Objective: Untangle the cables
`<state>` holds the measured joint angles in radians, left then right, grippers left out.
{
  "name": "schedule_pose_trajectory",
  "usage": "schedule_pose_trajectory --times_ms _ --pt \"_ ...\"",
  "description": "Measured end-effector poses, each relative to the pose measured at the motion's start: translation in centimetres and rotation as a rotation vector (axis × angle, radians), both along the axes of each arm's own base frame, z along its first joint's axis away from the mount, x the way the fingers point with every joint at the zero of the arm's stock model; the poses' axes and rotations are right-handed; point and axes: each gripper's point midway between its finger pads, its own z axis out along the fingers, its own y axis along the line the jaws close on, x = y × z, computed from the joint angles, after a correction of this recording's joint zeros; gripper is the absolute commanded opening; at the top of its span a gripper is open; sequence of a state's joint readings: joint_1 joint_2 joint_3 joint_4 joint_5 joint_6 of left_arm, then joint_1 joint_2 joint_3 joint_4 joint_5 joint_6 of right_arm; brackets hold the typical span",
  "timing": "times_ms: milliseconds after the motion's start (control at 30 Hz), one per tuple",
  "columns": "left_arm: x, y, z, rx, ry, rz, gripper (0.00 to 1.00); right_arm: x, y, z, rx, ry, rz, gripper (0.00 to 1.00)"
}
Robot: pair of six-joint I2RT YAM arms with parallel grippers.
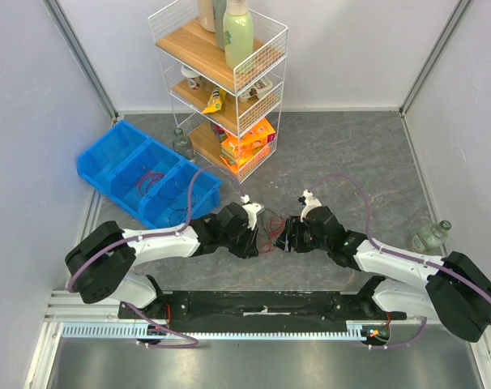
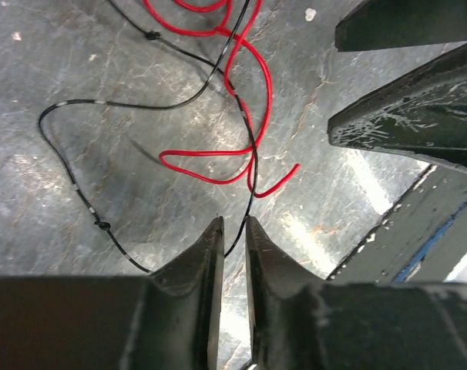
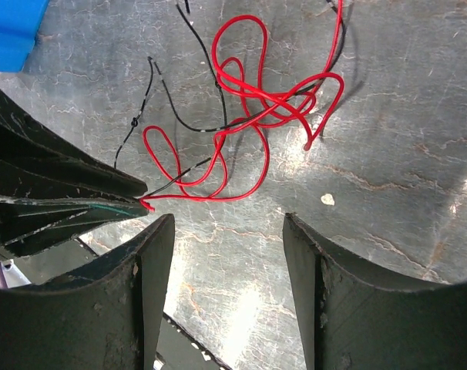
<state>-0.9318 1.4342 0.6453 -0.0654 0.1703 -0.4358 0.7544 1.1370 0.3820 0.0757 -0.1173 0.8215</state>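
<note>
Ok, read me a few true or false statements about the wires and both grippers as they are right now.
1. The right gripper has jaws wide apart, holding nothing. True.
2. The cables are all red. False: black ones run among the red.
3. A black wire passes between the left gripper's nearly closed jaws. True.
4. The wire shelf stands empty. False: it holds bottles and packets.

Glossy red cables, scuffed mottled tabletop
</note>
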Motion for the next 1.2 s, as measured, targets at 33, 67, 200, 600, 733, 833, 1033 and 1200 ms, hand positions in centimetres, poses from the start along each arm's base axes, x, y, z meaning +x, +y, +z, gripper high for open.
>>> schedule_pose_trajectory --times_ms 33,67,200,600,733,833,1033,1200 --pt "-0.2 -0.1 0.0 -0.007 0.009 -0.006 0.14 0.0 0.0 0.0 0.001 0.001 -0.001 0.66" --pt "-0.3 -0.3 0.1 -0.016 0.015 -0.011 0.1 0.0 0.0 0.0 0.002 0.003 -0.002 0.66" --pt "-0.8 -0.7 0.4 -0.038 0.035 -0.031 0.03 -0.2 -0.1 -0.4 0.009 0.014 -0.012 0.65" --pt "-1.4 -3.2 11.9 -0.344 -0.065 -0.093 0.02 -1.9 2.6 -0.4 0.058 0.005 0.086 0.63" --pt "-1.5 -3.8 15.1 -0.41 -0.084 -0.105 0.02 -2.8 3.6 -1.2 0.038 0.009 0.114 0.6" --pt "-1.9 -4.2 16.9 -0.454 -0.077 -0.123 0.02 -2.5 3.6 -2.0 0.015 0.016 0.086 0.55" --pt "-2.8 -4.1 19.5 -0.516 -0.073 -0.14 0.02 -1.1 3.7 -1.7 0.033 -0.007 0.013 0.28" --pt "-3.3 -2.7 23.2 -0.555 -0.127 -0.128 0.02 0.4 2.0 -1.2 -0.005 -0.053 -0.103 0.0"
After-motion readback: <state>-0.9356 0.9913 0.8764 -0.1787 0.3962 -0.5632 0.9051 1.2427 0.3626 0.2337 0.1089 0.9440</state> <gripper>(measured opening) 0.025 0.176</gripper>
